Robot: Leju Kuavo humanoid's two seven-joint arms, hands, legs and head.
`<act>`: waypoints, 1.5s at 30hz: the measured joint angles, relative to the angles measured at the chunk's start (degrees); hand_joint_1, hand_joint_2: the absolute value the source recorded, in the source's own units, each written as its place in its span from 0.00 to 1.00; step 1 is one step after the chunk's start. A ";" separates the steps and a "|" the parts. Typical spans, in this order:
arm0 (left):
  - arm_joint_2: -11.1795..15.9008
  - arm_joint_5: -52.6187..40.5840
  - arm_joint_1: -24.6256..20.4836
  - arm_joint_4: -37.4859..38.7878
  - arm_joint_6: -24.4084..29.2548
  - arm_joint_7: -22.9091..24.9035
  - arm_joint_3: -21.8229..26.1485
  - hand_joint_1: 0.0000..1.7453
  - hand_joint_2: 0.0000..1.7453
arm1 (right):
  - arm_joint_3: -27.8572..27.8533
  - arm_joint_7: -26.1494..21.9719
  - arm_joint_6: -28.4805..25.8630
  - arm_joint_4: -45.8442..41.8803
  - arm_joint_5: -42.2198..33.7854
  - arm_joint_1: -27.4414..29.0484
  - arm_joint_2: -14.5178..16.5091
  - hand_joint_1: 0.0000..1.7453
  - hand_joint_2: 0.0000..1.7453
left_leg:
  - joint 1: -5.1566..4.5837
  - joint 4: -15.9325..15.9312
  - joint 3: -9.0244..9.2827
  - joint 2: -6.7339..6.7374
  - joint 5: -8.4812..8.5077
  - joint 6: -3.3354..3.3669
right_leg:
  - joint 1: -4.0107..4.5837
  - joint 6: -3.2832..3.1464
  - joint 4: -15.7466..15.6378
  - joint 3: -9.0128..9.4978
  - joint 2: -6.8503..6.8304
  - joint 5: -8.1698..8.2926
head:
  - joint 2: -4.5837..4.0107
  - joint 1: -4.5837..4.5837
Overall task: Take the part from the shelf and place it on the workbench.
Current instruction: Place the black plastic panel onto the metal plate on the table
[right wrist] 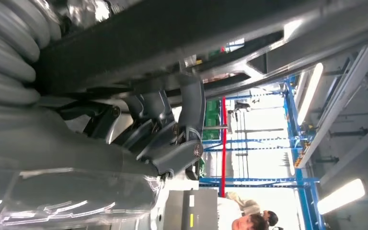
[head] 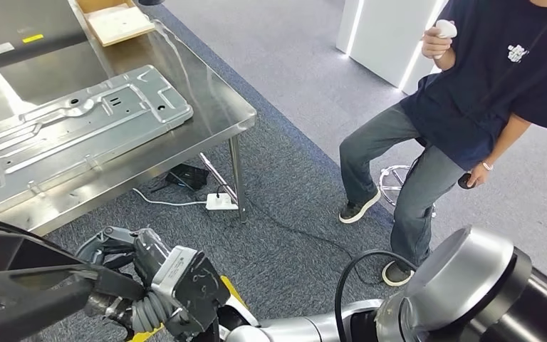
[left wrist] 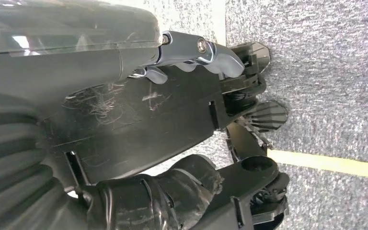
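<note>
Black part (head: 21,285) held between both our hands, left hand (left wrist: 172,158) and right hand (head: 153,274) gripping it, with the steel tabletop (head: 214,107) toward the upper left of the frame.

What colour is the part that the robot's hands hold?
The part is black, with pale scratches; the left wrist view shows it best.

Grey-blue carpet (head: 299,192) covers the floor, with a yellow line (left wrist: 326,164) across it. A steel table (head: 214,92) stands on it, a white power strip (head: 221,202) and cable beneath. A white lit pillar (head: 384,32) stands beyond. Overhead run blue beams (right wrist: 299,120) and strip lights (right wrist: 340,196).
</note>
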 joint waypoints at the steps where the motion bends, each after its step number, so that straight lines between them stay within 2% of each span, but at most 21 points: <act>1: 0.00 -0.07 0.02 0.00 0.14 0.04 0.00 0.00 1.00 | -0.03 -0.01 0.00 -0.19 0.18 0.45 -0.01 1.00 1.00 | 0.05 -0.08 0.01 0.01 0.00 -0.14 | -0.04 -0.42 0.05 -0.12 0.05 0.06 | 0.00 0.00; 4: -0.01 -0.14 -0.04 0.00 0.31 0.18 0.00 0.00 1.00 | -0.19 0.04 0.01 -0.64 0.35 1.02 -0.02 1.00 1.00 | 0.31 2.98 -1.24 0.04 -2.21 -0.85 | -0.25 -1.29 -0.27 -0.03 0.07 0.24 | 0.00 -0.03; 7: -0.02 -0.28 -0.16 0.00 0.55 0.28 0.00 0.00 1.00 | -0.39 0.15 0.01 -0.90 0.26 1.29 -0.04 1.00 1.00 | 0.52 12.50 -5.67 0.05 -6.74 -1.48 | -0.07 -1.57 -0.33 -0.08 -0.01 0.26 | 0.00 -0.06; 8: -0.03 -0.36 -0.24 0.00 0.78 0.40 0.00 0.00 1.00 | -0.44 0.19 0.00 -0.94 0.12 1.33 -0.06 1.00 1.00 | 0.53 14.32 -6.54 0.05 -6.99 -1.47 | 0.03 -1.59 -0.32 -0.08 -0.01 0.26 | 0.00 -0.07; 10: -0.03 -0.49 -0.38 0.00 1.32 0.69 0.00 0.00 1.00 | -0.48 0.26 0.01 -1.07 -0.20 1.36 -0.11 1.00 1.00 | 0.45 12.01 -5.43 0.05 -4.42 -1.04 | 0.21 -1.61 -0.33 0.05 0.13 0.25 | 0.00 -0.06; 11: -0.03 -0.53 -0.39 0.00 1.44 0.81 0.00 0.00 1.00 | -0.49 0.31 0.01 -1.20 -0.33 1.38 -0.14 1.00 1.00 | 0.33 8.40 -3.73 0.04 -2.23 -0.62 | 0.27 -1.62 -0.35 0.16 0.23 0.25 | 0.00 -0.05; 13: -0.03 -0.60 -0.36 0.00 1.16 0.97 0.00 0.00 1.00 | -0.50 0.50 0.01 -1.48 -0.48 1.40 -0.19 1.00 1.00 | -0.11 1.93 -0.73 0.03 0.15 0.15 | 0.35 -1.47 -0.47 0.23 0.34 0.35 | -0.01 -0.04; 16: -0.03 -0.80 -0.39 0.00 0.72 1.59 0.00 0.00 1.00 | -0.51 0.95 0.01 -1.66 -0.63 1.37 -0.31 1.00 1.00 | -0.70 -0.97 0.43 0.00 0.34 0.87 | 0.18 -0.67 -1.01 0.12 0.26 0.86 | 0.00 -0.05; 18: -0.07 -0.82 -0.37 0.00 0.71 1.81 0.00 0.00 1.00 | -0.51 1.21 0.01 -1.80 -0.64 1.34 -0.42 1.00 1.00 | -0.40 -2.24 1.03 0.10 1.17 1.26 | 0.20 -0.13 -0.82 0.01 0.14 0.62 | -0.01 -0.01; 20: -0.12 -0.81 -0.41 0.00 0.70 1.85 0.00 0.00 1.00 | -0.50 1.31 0.00 -1.90 -0.65 1.30 -0.60 1.00 1.00 | -0.07 -3.31 1.51 0.29 1.90 1.66 | 0.30 0.25 2.77 -1.60 0.07 -1.72 | -0.01 0.02; 22: -0.19 -0.63 -0.42 0.00 0.62 1.98 0.00 0.00 1.00 | -0.50 1.34 0.00 -1.92 -0.63 1.34 -0.75 1.00 1.00 | -0.13 -3.30 1.39 0.44 1.96 1.95 | 0.34 0.63 9.37 -4.64 0.05 -4.85 | 0.00 0.01; 24: -0.23 -0.08 -0.34 0.00 -0.05 2.41 0.00 0.00 1.00 | -0.50 1.38 0.00 -1.93 -0.56 1.41 -0.89 1.00 1.00 | -0.11 -2.98 1.22 0.52 1.81 2.00 | 0.25 0.98 12.18 -5.85 -0.01 -5.08 | 0.00 0.01; 27: -0.37 0.51 -0.23 0.00 -1.54 3.16 0.00 0.00 1.00 | -0.51 1.55 0.00 -2.00 -0.38 1.41 -1.04 1.00 1.00 | 0.03 -1.79 0.94 0.40 1.01 1.45 | -0.08 1.34 4.12 -1.46 -0.13 -0.95 | -0.01 0.03; 29: -0.47 0.51 -0.18 0.00 -1.77 3.41 0.00 0.00 1.00 | -0.52 1.70 0.00 -2.16 -0.20 1.48 -1.07 1.00 1.00 | -0.10 -0.57 0.40 0.29 0.27 0.77 | -0.07 0.74 0.14 0.57 0.02 -0.16 | 0.00 -0.01; 31: -0.50 0.55 -0.16 0.00 -1.61 3.39 0.00 0.00 1.00 | -0.52 1.79 0.00 -2.34 -0.12 1.62 -1.07 1.00 1.00 | -0.21 -0.06 0.06 0.25 0.01 0.30 | 0.08 -0.22 -0.23 0.57 0.23 -0.33 | 0.00 -0.04; 34: -0.50 1.14 -0.08 0.00 -0.40 1.80 0.00 0.00 1.00 | -0.52 1.91 0.02 -2.38 -0.64 1.48 -1.05 1.00 1.00 | 0.00 1.93 -0.82 0.22 -1.49 -0.39 | -0.19 -1.01 -0.39 0.59 0.14 -0.22 | 0.00 -0.07; 37: -0.40 1.94 -0.01 0.00 0.43 0.00 0.00 0.00 1.00 | -0.20 1.55 0.05 -1.78 -2.63 0.33 -0.94 1.00 1.00 | 0.35 11.62 -5.40 0.18 -6.09 -1.24 | -0.24 -1.40 -0.43 0.53 -0.07 -0.20 | 0.00 -0.11; 39: -0.28 2.17 -0.07 0.00 0.54 -0.33 0.00 0.00 1.00 | 0.09 1.27 0.07 -1.03 -3.42 -0.42 -0.72 1.00 1.00 | 0.43 15.33 -7.41 0.18 -6.48 -1.34 | -0.21 -1.43 -0.43 0.53 -0.18 -0.23 | 0.00 -0.11; 40: -0.21 2.22 -0.09 0.00 0.57 -0.35 0.01 0.00 1.00 | 0.17 1.23 0.07 -0.69 -3.54 -0.73 -0.58 1.00 1.00 | 0.43 14.16 -7.00 0.18 -5.08 -1.25 | -0.20 -1.44 -0.43 0.58 -0.18 -0.23 | 0.00 -0.11; 43: -0.05 2.27 0.08 0.00 0.54 -0.28 0.02 0.00 1.00 | 0.38 1.13 0.07 0.14 -3.62 -1.55 -0.13 1.00 1.00 | 0.25 3.72 -2.45 0.15 0.39 -0.64 | -0.15 -1.36 -0.49 0.73 0.01 -0.22 | 0.00 -0.10; 45: -0.01 2.30 0.14 0.00 0.07 -0.23 0.02 0.00 1.00 | 0.62 0.88 0.07 0.63 -3.61 -1.91 0.02 1.00 1.00 | -0.13 0.18 -0.91 0.08 0.87 -0.25 | -0.12 -0.91 -0.64 0.58 0.00 -0.04 | 0.00 -0.04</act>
